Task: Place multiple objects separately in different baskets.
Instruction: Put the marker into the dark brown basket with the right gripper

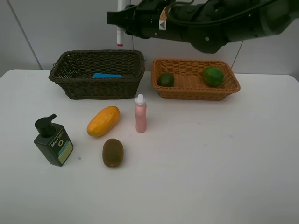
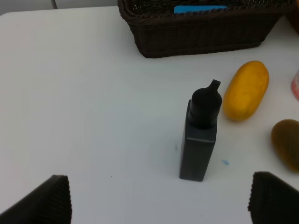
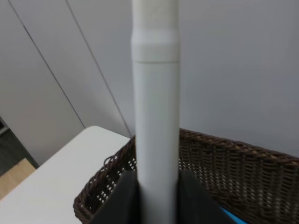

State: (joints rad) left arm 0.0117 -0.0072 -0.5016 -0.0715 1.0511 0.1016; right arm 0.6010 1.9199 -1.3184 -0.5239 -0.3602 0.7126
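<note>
We see a white table (image 1: 210, 177) that carries everything. Above its far edge the black right arm (image 1: 210, 21) reaches across from the right side towards the left.

The right gripper (image 3: 157, 198) is at the end of that arm. Its dark fingers (image 3: 122, 198) are pressed against both sides of a white marker (image 3: 155, 116), which stands upright between them.

In the left wrist view we find the left gripper (image 2: 161, 205) high over the table. Its two ribbed fingertips are spread wide apart with nothing between them.

At the back left sits the dark olive-brown wicker basket (image 1: 98, 88), the deeper of the two. Just beside it on the right is the shallower orange-tan wicker basket (image 1: 196, 92).

In front of the dark basket, at the left, the dark green pump bottle (image 1: 53, 142) stands upright. The yellow mango (image 1: 103, 121) lies to its right, tilted. The pink spray bottle (image 1: 140, 114) stands upright beside the mango, close but apart from it. The brown kiwi (image 1: 112, 152) lies nearer the front, below the mango.

Inside the tan basket we count two green fruits, a darker one (image 1: 165, 79) at the left end and a brighter one (image 1: 212, 76) towards the right end. A blue eraser (image 1: 106, 75) lies flat on the floor of the dark basket.

From the high camera the marker hangs in the air with its reddish tip down, over the back rim of the dark basket. The right wrist view shows that basket's woven wall below it.
</note>
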